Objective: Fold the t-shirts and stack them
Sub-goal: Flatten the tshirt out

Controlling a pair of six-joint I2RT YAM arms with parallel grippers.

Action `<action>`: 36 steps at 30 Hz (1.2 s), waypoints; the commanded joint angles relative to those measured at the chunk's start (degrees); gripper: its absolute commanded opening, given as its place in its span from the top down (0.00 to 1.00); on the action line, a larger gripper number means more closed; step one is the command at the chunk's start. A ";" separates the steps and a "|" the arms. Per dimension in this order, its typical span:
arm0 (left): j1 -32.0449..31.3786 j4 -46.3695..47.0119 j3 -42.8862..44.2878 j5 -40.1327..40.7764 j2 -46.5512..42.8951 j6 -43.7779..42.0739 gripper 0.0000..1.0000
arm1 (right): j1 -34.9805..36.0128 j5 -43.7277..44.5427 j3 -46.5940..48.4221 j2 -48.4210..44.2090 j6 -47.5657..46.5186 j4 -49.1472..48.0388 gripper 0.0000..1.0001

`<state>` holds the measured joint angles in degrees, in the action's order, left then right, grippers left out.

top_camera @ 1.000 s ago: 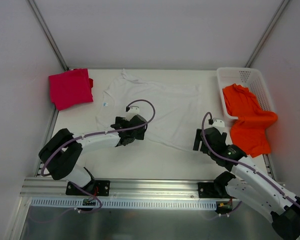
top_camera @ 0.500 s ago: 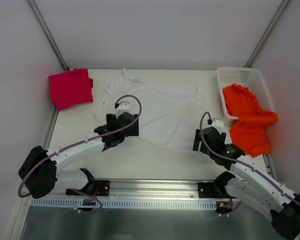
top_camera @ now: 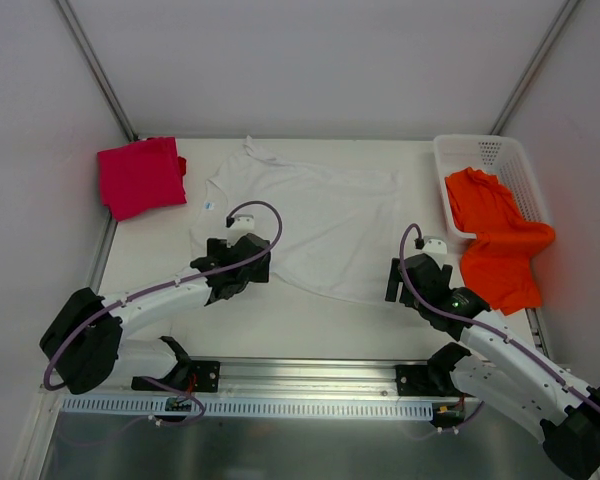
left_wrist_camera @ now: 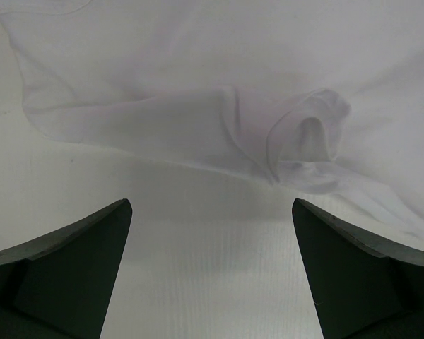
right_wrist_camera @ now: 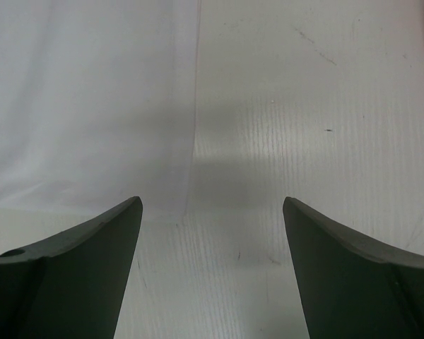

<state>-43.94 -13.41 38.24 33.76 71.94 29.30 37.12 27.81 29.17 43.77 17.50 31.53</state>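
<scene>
A white t-shirt (top_camera: 325, 215) lies spread out in the middle of the table, with a small blue label (top_camera: 209, 208) near its left sleeve. My left gripper (top_camera: 250, 260) is open at the shirt's near left edge. In the left wrist view bare table shows between its fingers (left_wrist_camera: 71, 268), and a crumpled fold (left_wrist_camera: 304, 141) of the shirt lies just ahead. My right gripper (top_camera: 405, 265) is open and empty beside the shirt's near right hem (right_wrist_camera: 187, 176). A folded magenta-red t-shirt (top_camera: 140, 177) sits at the far left. An orange t-shirt (top_camera: 495, 240) hangs over the basket.
The white lattice basket (top_camera: 500, 152) stands at the back right, its near end covered by the orange cloth. White walls with metal corner rails (top_camera: 95, 70) enclose the table. A metal rail (top_camera: 300, 375) runs along the near edge by the arm bases.
My left arm has moved slightly to the left and up, still at the white shirt's near left edge. The right arm and the shirts have stayed put.
</scene>
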 commanded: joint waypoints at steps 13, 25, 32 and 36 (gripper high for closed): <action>1.58 -0.39 3.59 1.84 7.85 1.46 0.01 | 0.49 1.19 -0.34 -0.35 0.43 -1.21 0.15; 1.58 1.89 4.65 1.66 10.94 1.64 0.01 | 0.58 1.37 -0.60 0.44 0.08 -2.00 0.15; 1.93 2.60 5.18 2.54 12.61 2.43 0.01 | 0.67 1.10 -0.87 0.79 -0.18 -2.52 0.15; 2.37 2.69 5.18 3.86 13.40 3.22 0.01 | 0.67 0.93 -0.96 0.70 -0.27 -2.70 0.15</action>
<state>-42.33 -11.77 41.65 35.03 84.90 30.87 37.39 27.83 28.27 44.49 17.34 30.22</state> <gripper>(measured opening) 0.990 0.851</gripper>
